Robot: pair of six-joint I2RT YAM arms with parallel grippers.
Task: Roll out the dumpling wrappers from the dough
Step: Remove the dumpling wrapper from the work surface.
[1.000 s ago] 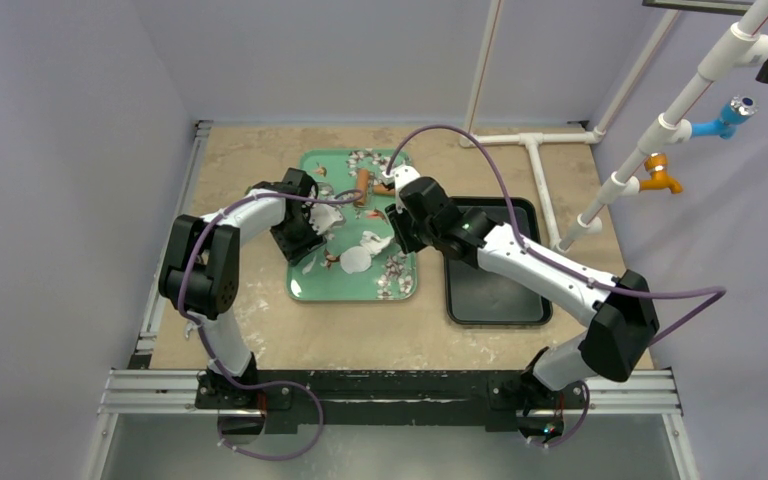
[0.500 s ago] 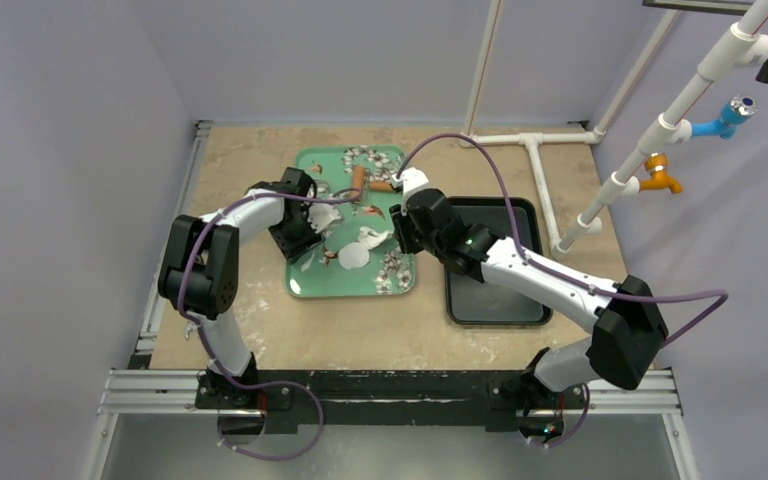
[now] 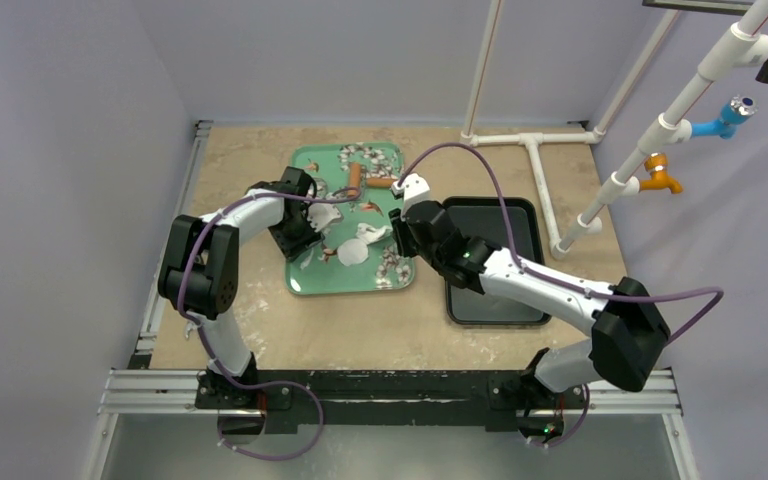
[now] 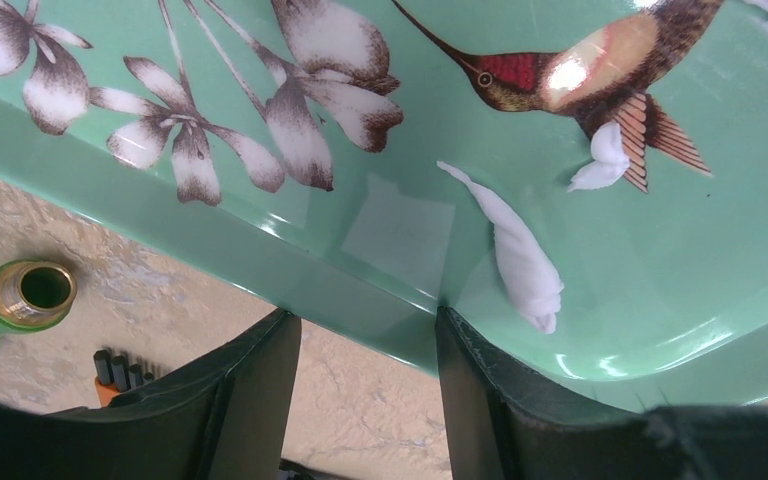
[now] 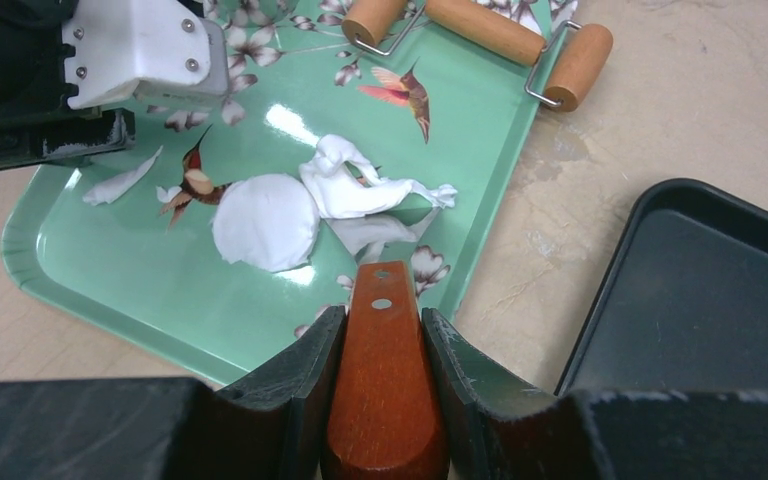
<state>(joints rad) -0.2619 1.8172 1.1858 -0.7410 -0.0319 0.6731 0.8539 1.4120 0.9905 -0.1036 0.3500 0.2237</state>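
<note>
**A:** Grippers, quick?

**B:** Right gripper (image 5: 375, 320) has its fingers clamped on a red-brown wooden tool handle with two metal rivets (image 5: 385, 400). The working end points at the dough, but the end itself is hard to make out. Left gripper (image 4: 365, 330) has its fingers apart, tips at the outer rim of the mint-green rectangular tray printed with flowers and hummingbirds (image 5: 140, 290). They pinch nothing I can see.

**A:** Where's the dough?

**B:** All in the green tray. One thin flat white round wrapper (image 5: 265, 222) sits mid-tray. A ragged white dough lump (image 5: 355, 190) is right beside it, seems to touch, just ahead of the handle. A thin white dough strip (image 4: 520, 265) lies near the left rim, and a tiny white dough crumb (image 4: 600, 160) sits on a hummingbird print.

**A:** Other containers?

**B:** A black rectangular tray (image 5: 700, 300) stands right of the green one, apart from it. Nothing shows in it. A wooden rolling pin with wire-mounted handles (image 5: 485, 28) lies across the green tray's far corner, one end out over the beige stone-look table (image 5: 580, 190).

**A:** What goes wrong?

**B:** My read:
- The tool shoves the lump and drags or tears the round wrapper next to it.
- Soft dough probably sticks to the tool.
- The left fingers only brace the rim, so a hard push could slide the tray.
- The pin rides on a rim, so a bump could roll it off.
</note>
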